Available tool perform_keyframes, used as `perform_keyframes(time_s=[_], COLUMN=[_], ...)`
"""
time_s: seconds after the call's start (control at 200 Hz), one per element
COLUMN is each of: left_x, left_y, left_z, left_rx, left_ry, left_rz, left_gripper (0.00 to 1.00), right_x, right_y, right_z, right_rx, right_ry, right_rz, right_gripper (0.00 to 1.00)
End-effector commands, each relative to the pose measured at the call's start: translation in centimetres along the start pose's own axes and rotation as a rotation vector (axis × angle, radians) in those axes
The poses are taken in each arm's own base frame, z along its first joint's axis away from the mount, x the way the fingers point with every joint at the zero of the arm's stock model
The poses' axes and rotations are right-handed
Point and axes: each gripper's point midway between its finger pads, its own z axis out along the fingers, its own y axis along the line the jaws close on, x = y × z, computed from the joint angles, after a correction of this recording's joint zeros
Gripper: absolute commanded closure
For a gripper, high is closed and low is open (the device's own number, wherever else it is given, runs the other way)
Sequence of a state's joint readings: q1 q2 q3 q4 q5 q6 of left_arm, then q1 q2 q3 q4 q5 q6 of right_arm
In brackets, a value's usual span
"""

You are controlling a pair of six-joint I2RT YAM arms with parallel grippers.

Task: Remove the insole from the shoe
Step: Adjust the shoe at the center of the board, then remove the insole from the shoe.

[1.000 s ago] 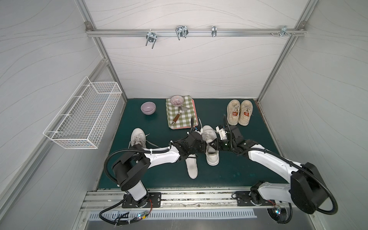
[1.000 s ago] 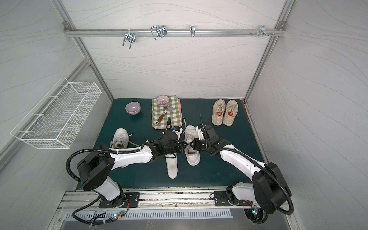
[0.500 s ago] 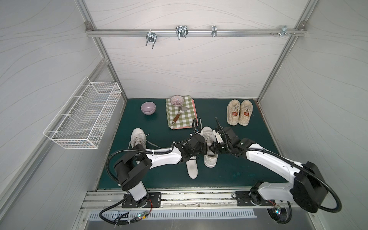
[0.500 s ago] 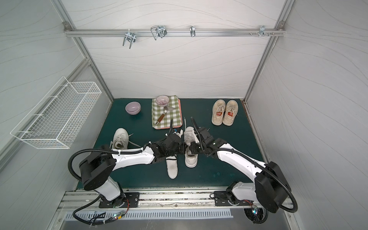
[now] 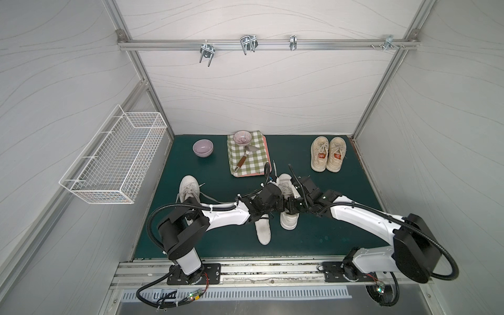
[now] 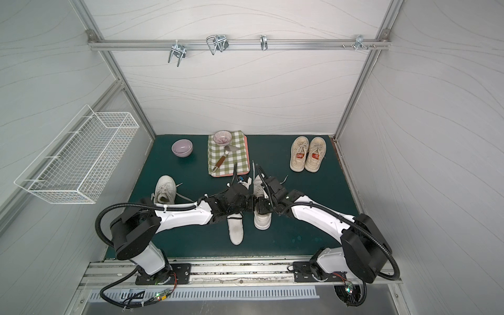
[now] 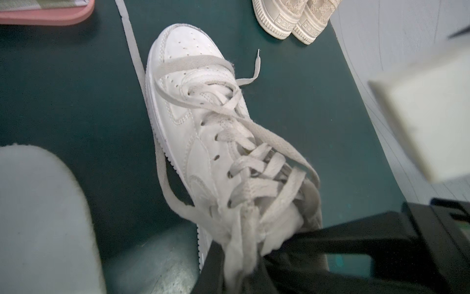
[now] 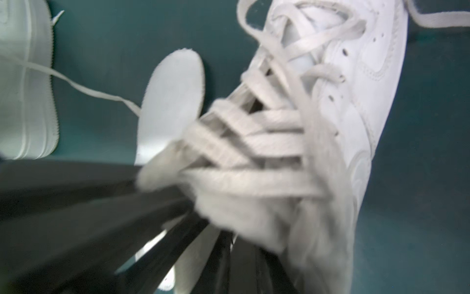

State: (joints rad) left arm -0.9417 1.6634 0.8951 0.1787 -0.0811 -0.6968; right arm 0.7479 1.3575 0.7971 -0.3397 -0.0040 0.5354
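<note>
A white laced shoe (image 5: 288, 222) stands mid-mat in both top views, toe toward the back wall. A white insole (image 5: 264, 231) lies flat on the mat just to its left, outside the shoe (image 6: 262, 221). My left gripper (image 5: 278, 205) is at the shoe's opening. In the left wrist view this gripper (image 7: 241, 264) is shut on the tongue and laces of the shoe (image 7: 203, 127). My right gripper (image 5: 289, 208) meets the opening from the other side. In the right wrist view its fingers (image 8: 221, 267) are blurred under the collar, and the insole (image 8: 173, 101) shows beyond.
A second white shoe (image 5: 188, 188) sits to the left with loose laces. A beige pair (image 5: 327, 158) stands back right. A checked cloth (image 5: 249, 161) on a pink tray carries a bowl and a spatula. A purple bowl (image 5: 203, 147) is back left, and a wire basket (image 5: 114, 155) hangs on the left wall.
My right gripper has moved slightly down and toward the front, at the shoe's opening. The left gripper has stayed almost still on the tongue. The insole has stayed in place.
</note>
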Motion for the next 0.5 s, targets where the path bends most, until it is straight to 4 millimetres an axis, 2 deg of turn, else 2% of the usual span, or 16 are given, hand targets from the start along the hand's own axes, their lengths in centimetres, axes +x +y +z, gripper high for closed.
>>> perform_keyframes(time_s=[0.0,0.09,0.265,0.385,0.495], left_x=[-1.7,-1.6,-1.3,-1.3,-1.3], left_y=[-3.0,-3.2,-3.5,-3.7,-3.9], left_z=[0.0,0.0,0.2,0.1,0.1], left_rx=[0.102,0.115,0.133,0.144,0.154], left_ry=[-0.051,-0.044,-0.030,-0.029,-0.029], left_rz=[-0.010,-0.008,-0.002,0.003,0.007], left_gripper=[1.00,1.00,1.00,1.00,1.00], right_x=[-1.8,-2.8,-3.9,-3.7,-2.8], right_y=[-2.1,-2.9,-3.1,-3.6,-3.6], right_z=[0.6,0.8,1.2,1.8,3.3], right_rx=[0.076,0.111,0.078,0.101,0.100], right_ry=[-0.080,-0.114,-0.121,-0.104,-0.039], right_rz=[0.049,0.056,0.092,0.095,0.084], right_gripper=[0.75,0.70,0.65,0.62,0.58])
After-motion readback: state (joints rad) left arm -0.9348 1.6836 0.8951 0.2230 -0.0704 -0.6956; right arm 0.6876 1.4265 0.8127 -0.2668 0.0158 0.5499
